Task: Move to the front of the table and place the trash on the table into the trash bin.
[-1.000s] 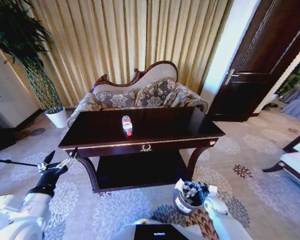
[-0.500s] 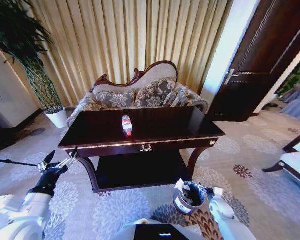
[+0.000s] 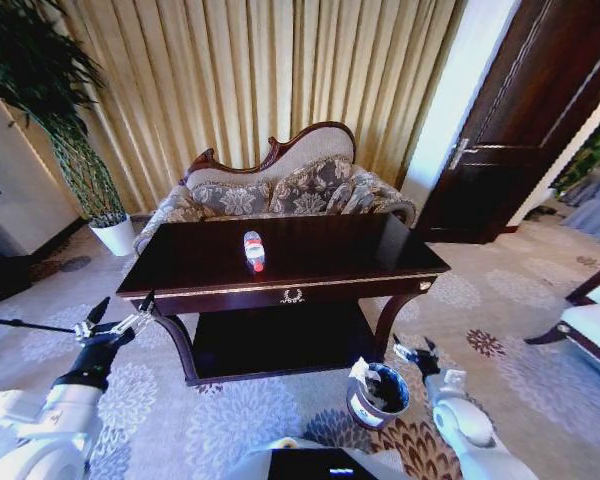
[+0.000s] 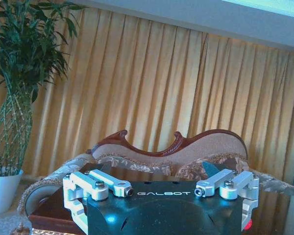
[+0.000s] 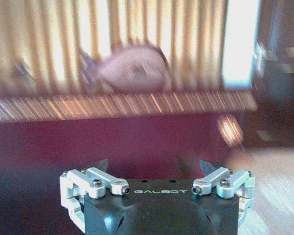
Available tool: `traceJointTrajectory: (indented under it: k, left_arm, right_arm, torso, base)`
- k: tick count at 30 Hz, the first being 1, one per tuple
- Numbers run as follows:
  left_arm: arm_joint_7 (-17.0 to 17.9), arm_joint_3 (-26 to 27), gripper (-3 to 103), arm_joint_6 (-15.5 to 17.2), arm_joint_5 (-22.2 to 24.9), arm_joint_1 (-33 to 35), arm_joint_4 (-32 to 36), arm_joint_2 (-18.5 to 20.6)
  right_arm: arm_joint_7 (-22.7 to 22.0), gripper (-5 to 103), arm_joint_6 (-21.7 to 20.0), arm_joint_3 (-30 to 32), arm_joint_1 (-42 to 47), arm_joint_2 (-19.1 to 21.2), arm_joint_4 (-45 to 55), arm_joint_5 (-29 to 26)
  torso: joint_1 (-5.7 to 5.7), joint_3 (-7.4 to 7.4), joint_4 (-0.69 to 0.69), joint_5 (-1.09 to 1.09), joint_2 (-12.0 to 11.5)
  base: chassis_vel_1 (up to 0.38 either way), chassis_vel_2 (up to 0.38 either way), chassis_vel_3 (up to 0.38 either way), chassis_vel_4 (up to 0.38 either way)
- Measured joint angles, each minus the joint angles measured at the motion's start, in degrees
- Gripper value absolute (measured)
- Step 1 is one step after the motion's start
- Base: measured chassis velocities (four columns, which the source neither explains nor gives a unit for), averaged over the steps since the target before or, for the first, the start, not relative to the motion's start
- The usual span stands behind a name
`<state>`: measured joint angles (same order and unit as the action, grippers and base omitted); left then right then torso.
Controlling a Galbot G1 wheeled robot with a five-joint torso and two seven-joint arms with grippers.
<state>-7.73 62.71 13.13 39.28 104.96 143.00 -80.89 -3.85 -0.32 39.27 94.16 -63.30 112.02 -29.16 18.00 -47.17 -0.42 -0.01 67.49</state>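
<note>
A small clear bottle [image 3: 253, 250] with a red cap and red-and-white label lies near the middle of the dark reddish-brown table [image 3: 320, 250]. The round dark trash bin [image 3: 365, 408] stands on the carpet before the table's right front leg. My right gripper [image 3: 416, 350] is open and holds nothing, just right of the bin and above its rim. Off the table's left front corner, my left gripper [image 3: 120, 312] hangs open with nothing in it. The right wrist view looks past that open gripper [image 5: 154, 165] at the blurred table front [image 5: 137, 142].
A patterned sofa [image 3: 280, 190] stands behind the table before gold curtains. A tall plant in a white pot [image 3: 115, 235] is at the back left, a dark door [image 3: 520, 130] at the back right. A chair [image 3: 595, 320] sits at the right edge.
My right gripper has swung from over the trash bin's mouth to its right side and much higher. The left arm, the bottle and the bin have stayed put.
</note>
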Motion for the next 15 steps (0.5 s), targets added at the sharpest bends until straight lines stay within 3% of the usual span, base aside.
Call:
traceJointTrajectory:
  k: [4,9,15]
  left_arm:
    - [0.00,-0.05,100,-0.18,0.07,0.02,-0.58,0.76]
    - [-0.02,-0.03,100,-0.63,0.18,-0.06,-1.36,0.85]
    - [-0.03,0.20,100,-0.66,0.04,-0.40,-2.14,1.02]
  right_arm:
    - [-0.78,100,-5.31,0.50,2.74,-0.50,16.45,2.00]
    - [-2.72,100,-11.45,-1.22,3.47,-0.24,28.04,2.57]
    - [-3.70,100,-13.66,-1.88,3.46,-0.22,29.93,3.34]
  torso:
    - [0.00,0.00,-0.01,-0.01,0.00]
    - [0.00,0.00,-0.01,0.00,0.00]
    - [0.00,0.00,-0.01,0.00,0.00]
  base:
    - [0.000,0.000,0.000,0.000]
    - [0.000,0.000,0.000,0.000]
    - [0.000,0.000,0.000,0.000]
